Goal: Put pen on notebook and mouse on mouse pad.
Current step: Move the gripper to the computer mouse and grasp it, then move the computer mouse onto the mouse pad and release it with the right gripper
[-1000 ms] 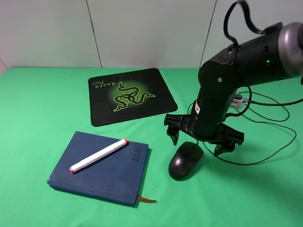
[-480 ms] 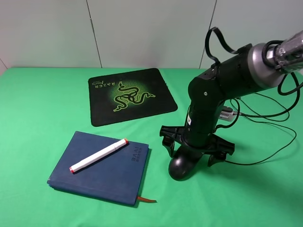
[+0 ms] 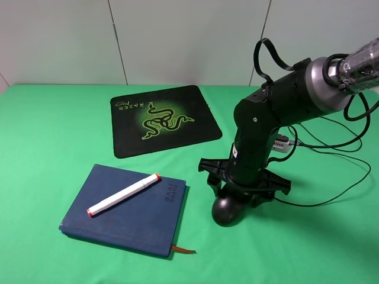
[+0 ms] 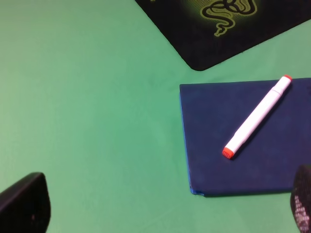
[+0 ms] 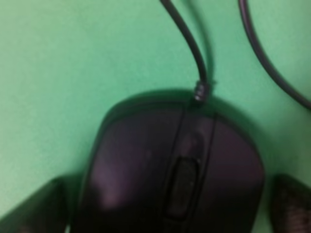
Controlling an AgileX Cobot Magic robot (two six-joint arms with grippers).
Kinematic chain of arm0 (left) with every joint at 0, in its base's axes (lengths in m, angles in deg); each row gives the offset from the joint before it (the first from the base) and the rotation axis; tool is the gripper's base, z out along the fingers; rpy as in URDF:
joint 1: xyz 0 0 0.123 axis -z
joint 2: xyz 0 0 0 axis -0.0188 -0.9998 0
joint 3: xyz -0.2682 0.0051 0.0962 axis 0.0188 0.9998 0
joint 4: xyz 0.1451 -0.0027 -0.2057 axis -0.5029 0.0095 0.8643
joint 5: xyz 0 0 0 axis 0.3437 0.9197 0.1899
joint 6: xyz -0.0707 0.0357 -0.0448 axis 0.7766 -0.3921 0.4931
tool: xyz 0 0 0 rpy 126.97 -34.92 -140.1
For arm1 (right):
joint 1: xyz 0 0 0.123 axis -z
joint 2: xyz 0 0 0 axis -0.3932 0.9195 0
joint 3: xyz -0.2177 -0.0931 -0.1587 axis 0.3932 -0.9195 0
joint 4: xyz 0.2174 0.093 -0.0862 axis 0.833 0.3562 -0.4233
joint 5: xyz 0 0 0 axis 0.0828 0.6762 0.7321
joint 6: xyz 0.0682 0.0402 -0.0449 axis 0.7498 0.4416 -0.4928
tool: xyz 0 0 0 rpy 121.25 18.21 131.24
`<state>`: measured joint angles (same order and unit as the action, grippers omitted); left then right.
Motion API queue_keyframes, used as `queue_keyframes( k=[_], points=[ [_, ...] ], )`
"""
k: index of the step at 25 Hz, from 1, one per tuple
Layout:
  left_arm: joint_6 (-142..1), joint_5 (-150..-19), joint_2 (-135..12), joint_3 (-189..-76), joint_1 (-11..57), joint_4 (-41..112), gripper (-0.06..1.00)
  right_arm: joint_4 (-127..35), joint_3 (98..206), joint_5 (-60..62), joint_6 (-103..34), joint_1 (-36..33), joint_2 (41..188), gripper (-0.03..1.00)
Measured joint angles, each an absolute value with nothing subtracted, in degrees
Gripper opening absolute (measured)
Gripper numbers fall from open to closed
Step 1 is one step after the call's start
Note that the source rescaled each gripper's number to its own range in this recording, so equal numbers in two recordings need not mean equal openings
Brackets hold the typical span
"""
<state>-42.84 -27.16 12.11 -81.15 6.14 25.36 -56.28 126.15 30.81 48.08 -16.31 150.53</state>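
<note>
The white pen [image 3: 124, 194] with orange-red tips lies diagonally on the dark blue notebook [image 3: 142, 222]; the left wrist view also shows the pen [image 4: 257, 116] and notebook [image 4: 214, 155]. The glossy black mouse [image 3: 227, 211] sits on the green cloth right of the notebook. My right gripper [image 3: 243, 190] is lowered over the mouse [image 5: 170, 170], open, with one finger close on each side. The black mouse pad [image 3: 195, 127] with its green snake logo lies farther back, bare. My left gripper [image 4: 163, 208] hangs open above the cloth, outside the exterior view.
The mouse's thin black cable [image 3: 331, 148] loops over the cloth to the right and behind the right arm. A ribbon bookmark [image 3: 185, 251] sticks out of the notebook's near edge. A white wall [image 3: 177, 41] borders the table's far side.
My right arm has shifted left and come down, so its open fingers now straddle the mouse and cover most of it. The pen, notebook and mouse pad have not moved.
</note>
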Motion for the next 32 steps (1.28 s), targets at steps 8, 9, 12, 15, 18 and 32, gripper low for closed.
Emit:
queue_keyframes(
  k=[8,9,12,15,18,32],
  points=[
    [-42.8,-27.2,12.1,-81.1,6.1,25.4,1.00,-56.0,126.2,30.8,48.1,-16.3,150.5,0.00],
    [-42.8,-27.2,12.1,-81.1,6.1,25.4,1.00,-56.0,126.2,30.8,48.1,-16.3,150.5,0.00],
    [-42.8,-27.2,12.1,-81.1,6.1,25.4,1.00,-55.9,126.2,30.8,48.1,-16.3,150.5,0.00],
    [-42.8,-27.2,12.1,-81.1,6.1,25.4,1.00,-55.9,126.2,30.9,48.1,-16.3,150.5,0.00],
    [-42.8,-27.2,12.1,-81.1,6.1,25.4,1.00,-55.9,126.2,31.0,47.5,-16.3,150.5,0.00],
    [-42.8,-27.2,12.1,-81.1,6.1,25.4,1.00,-53.0,133.2,43.4,26.1,-16.3,146.1,0.00]
  ],
)
